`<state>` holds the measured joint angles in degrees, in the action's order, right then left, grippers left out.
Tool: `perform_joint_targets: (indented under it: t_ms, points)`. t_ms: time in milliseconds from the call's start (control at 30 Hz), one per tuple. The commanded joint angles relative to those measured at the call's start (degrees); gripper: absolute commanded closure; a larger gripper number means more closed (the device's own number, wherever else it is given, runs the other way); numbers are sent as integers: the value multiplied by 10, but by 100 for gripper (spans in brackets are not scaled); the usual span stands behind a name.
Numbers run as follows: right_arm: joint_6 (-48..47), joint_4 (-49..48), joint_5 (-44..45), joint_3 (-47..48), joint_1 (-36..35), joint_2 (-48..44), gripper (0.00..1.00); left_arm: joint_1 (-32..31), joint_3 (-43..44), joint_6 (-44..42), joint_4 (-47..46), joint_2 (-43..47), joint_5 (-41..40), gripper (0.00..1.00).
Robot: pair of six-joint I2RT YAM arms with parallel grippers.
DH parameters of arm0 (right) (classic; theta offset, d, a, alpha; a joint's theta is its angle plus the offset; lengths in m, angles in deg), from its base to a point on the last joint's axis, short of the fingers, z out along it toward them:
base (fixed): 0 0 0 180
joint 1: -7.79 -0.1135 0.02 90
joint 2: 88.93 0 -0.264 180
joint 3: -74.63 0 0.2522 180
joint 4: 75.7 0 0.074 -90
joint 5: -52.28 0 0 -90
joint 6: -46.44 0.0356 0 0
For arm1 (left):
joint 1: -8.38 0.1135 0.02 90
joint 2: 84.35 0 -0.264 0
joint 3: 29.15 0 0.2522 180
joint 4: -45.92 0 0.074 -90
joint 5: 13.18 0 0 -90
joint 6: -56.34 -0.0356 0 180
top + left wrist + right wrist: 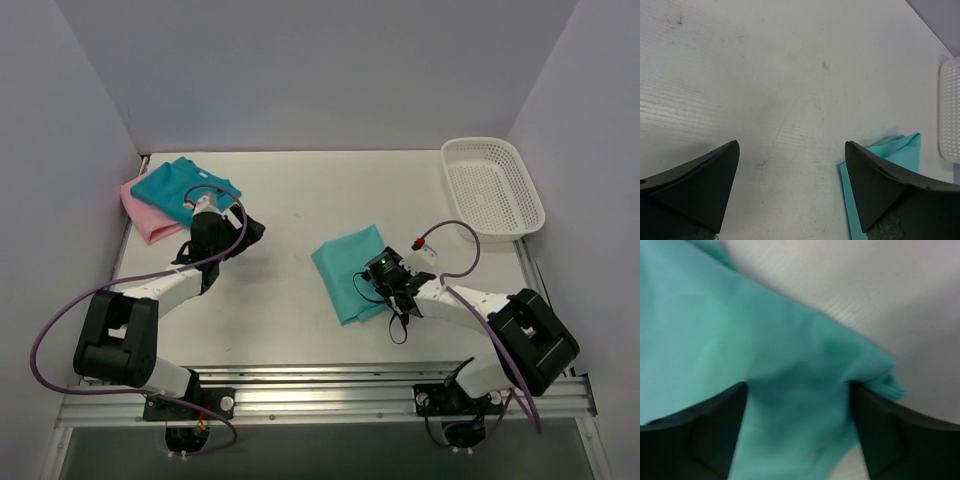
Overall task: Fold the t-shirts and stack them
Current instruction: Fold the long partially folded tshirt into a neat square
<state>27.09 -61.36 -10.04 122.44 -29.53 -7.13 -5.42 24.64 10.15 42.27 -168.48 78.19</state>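
Two tees look done. The teal-blue tee (182,185) lies folded on top of the pink tee (145,218) at the far left corner of the tabletop (300,190), and pink shows along the left and near edges of the pile. The fold on both reads tidy enough from the top view, though it is too small to check the edges.

The sea-green tee (350,272) is the third one. It sits on the tabletop right of centre, well apart from the pile, and is folded down to a compact slanted rectangle. In the right wrist view its near right corner looks a bit bunched, with a small fold sticking out.

The right tool (797,385) is low over that corner with its jaws standing apart. Green cloth lies under and between them, and no pinch is visible, so it reads as not holding.

The left tool (791,145) is just beside the pile on its near right side. Its jaws are wide and hold nothing, with only bare tabletop between them, and it points across toward the green tee. The white mesh basket (492,185) at the far right has nothing visible in it.

Judged progress is most of the way. Folding seems done or nearly done on all three tees. What is left is to tidy the green corner if needed, grip the green tee, carry it left and lay it on the teal-blue one. The likely risk is the fold opening up during the carry, since the cloth is soft.
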Motion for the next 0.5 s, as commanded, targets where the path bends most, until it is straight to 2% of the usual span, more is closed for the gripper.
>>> perform_joint_targets:
  t_ms: [0,67,300,400,467]
  points:
    - [-4,42,-12,-31,-7,-6,9,-3,12,-9,-30,-5,5,5]
    - [-3,63,3,-21,-16,-31,1,-3,12,-9,-30,-6,5,5]
    - [13,222,85,67,-81,-160,0,-8,28,-8,-44,-30,9,5]
    - [6,259,101,107,-103,-204,0,-25,67,-22,-54,-69,28,5]
    - [-4,264,105,122,-112,-217,0,-40,140,-53,-42,-130,70,5]
